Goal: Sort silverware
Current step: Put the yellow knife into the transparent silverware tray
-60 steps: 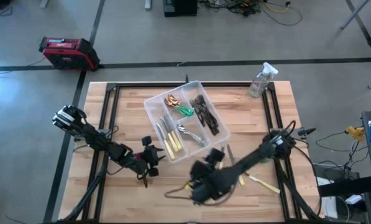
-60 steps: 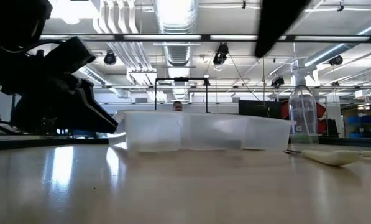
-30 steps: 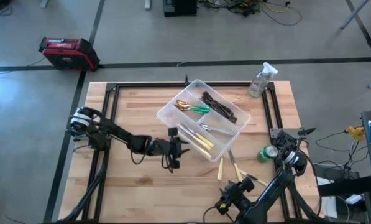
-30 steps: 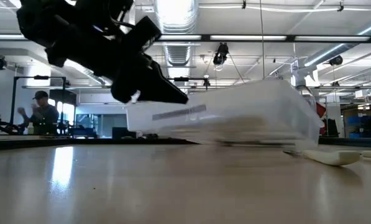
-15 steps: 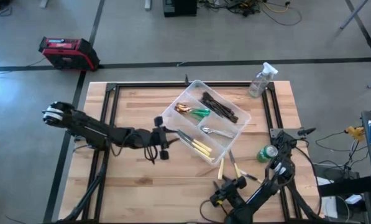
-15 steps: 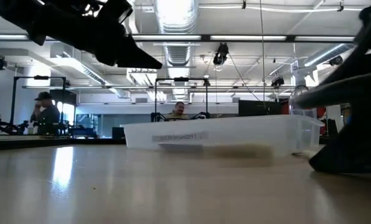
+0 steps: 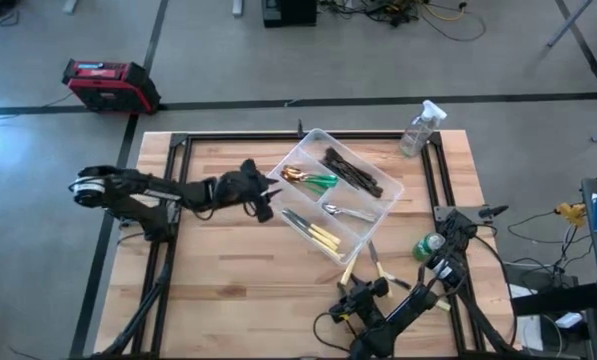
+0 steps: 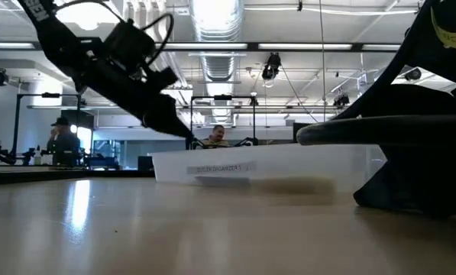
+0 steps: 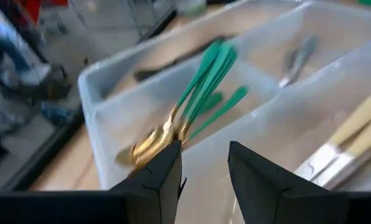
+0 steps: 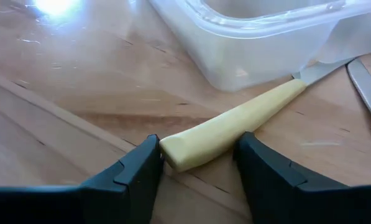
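Observation:
A clear divided tray [image 7: 280,160] in the middle of the table holds silverware: gold, green-handled pieces [image 7: 306,178], dark forks [image 7: 354,172], a silver spoon [image 7: 346,212] and cream-handled knives [image 7: 316,232]. More knives lie on the wood by the tray's near corner, among them a cream-handled knife [image 7: 346,272]. My right gripper [image 7: 348,293] sits low on the table at that knife's handle. My left gripper [image 7: 268,208] hovers open at the tray's left corner; in its wrist view the fingers [image 9: 163,177] stand over the tray wall [image 9: 110,124], with nothing between them. My right gripper has the free end of the knife's cream handle [image 10: 191,146] between its two fingers, one finger [image 10: 145,165] at the very end, the other against its side. The fingers come in low and slanting, roughly along the knife. The knife lies flat on the table, its blade by the tray [image 10: 247,56].
A green can [image 7: 428,247] stands right of the tray's near corner, and a clear spray bottle [image 7: 420,128] at the far right. Two more knives [image 7: 380,265] lie beside the held one. Bare wood stretches along the near left. People sit in the room beyond.
My left gripper has moved from the tray's near-left side toward the far edge and up, to the tray's left corner. The tray, tipped up at one side a second ago, now lies flat. My right gripper has sunk to the table and moved toward the knife.

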Controlling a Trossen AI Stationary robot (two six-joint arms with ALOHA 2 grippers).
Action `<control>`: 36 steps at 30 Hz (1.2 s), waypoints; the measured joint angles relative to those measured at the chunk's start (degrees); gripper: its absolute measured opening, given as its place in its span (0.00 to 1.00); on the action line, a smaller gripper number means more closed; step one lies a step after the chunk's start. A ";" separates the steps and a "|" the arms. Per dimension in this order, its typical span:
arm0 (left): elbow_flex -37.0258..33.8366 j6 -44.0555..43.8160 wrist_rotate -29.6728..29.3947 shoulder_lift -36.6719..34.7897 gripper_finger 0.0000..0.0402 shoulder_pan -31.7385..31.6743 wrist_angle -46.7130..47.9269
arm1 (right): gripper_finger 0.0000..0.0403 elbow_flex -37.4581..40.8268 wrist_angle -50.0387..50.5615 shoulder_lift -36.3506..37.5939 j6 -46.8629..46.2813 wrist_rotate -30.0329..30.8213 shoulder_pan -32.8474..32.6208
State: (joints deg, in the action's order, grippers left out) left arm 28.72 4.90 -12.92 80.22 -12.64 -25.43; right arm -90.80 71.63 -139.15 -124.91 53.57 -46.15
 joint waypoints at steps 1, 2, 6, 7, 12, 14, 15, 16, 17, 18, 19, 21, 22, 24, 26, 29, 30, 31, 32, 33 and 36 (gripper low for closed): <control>-0.04 -0.18 0.30 1.02 0.30 -0.84 0.04 | 0.43 0.00 -0.05 0.00 -0.06 -0.29 0.00; -0.06 -0.33 0.34 2.18 0.30 -1.47 0.00 | 0.40 0.00 -0.06 0.03 -0.06 -0.65 -0.02; -0.36 -0.69 0.45 6.42 0.30 -2.14 0.40 | 0.25 -0.43 -0.34 0.15 0.25 -1.04 -0.67; -0.36 -0.86 0.46 7.37 0.30 -2.14 0.40 | 0.20 -0.59 -0.42 0.30 0.41 -1.10 -0.96; -0.30 -1.83 -0.03 9.51 0.30 -2.19 0.20 | 0.02 -3.01 0.62 0.56 3.33 -4.51 -3.06; -0.82 -1.82 -0.14 9.03 0.30 -2.50 0.36 | 0.02 -4.60 1.36 0.74 4.74 -7.23 -4.29; -1.16 -1.80 -0.44 8.64 0.30 -2.63 0.56 | 0.03 -5.47 1.70 0.81 4.93 -8.31 -4.97; -1.47 -1.79 -0.57 8.34 0.30 -2.75 0.93 | 0.04 -6.29 2.14 0.83 4.76 -8.97 -5.69; -1.74 -1.77 -0.86 7.65 0.30 -2.98 1.42 | 0.04 -7.04 2.89 0.81 4.07 -9.02 -6.30; -1.96 -1.68 -1.43 6.93 0.30 -3.17 2.17 | 0.04 -7.72 3.84 0.71 2.99 -8.58 -6.76; -2.12 -1.50 -1.96 6.25 0.30 -3.35 2.91 | 0.04 -8.17 4.61 0.61 2.69 -7.96 -7.10; -2.35 -0.93 -2.15 4.64 0.30 -3.81 4.85 | 0.05 -8.59 5.53 0.59 2.76 -7.07 -7.22; -2.59 -0.85 -2.13 3.68 0.30 -4.02 5.71 | 0.05 -8.57 6.26 0.61 2.62 -6.67 -6.92; -3.04 -0.50 -2.34 1.50 0.30 -4.46 8.17 | 0.06 -7.88 6.75 0.61 2.20 -4.92 -5.75; -3.62 -0.48 -3.22 -0.71 0.30 -4.52 10.80 | 0.08 -6.98 6.89 0.61 2.12 -3.65 -4.21; -5.09 -0.50 -5.26 -4.76 0.30 -4.63 14.63 | 0.12 -6.38 7.72 0.61 3.03 -3.02 -1.83; -5.78 -0.60 -5.70 -6.15 0.30 -4.68 15.61 | 0.14 -6.38 7.98 0.66 3.72 -2.91 -1.25; -6.50 -0.94 -5.80 -7.54 0.30 -4.72 16.50 | 0.15 -6.38 8.14 0.79 4.47 -2.59 -0.76; -7.26 -1.38 -5.90 -9.05 0.30 -4.72 17.34 | 0.16 -6.43 8.20 1.02 4.85 -2.23 -0.39; -8.12 -1.97 -5.94 -10.57 0.30 -4.72 18.19 | 0.17 -6.65 8.47 1.33 4.97 -1.91 -0.13; -11.07 -3.83 -6.11 -15.09 0.30 -4.72 19.49 | 0.19 -7.41 8.79 3.00 5.03 -0.46 -0.17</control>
State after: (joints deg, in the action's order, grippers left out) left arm 17.65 1.08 -19.03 65.13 -17.37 -5.94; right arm -98.21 80.42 -136.15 -119.88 53.11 -46.32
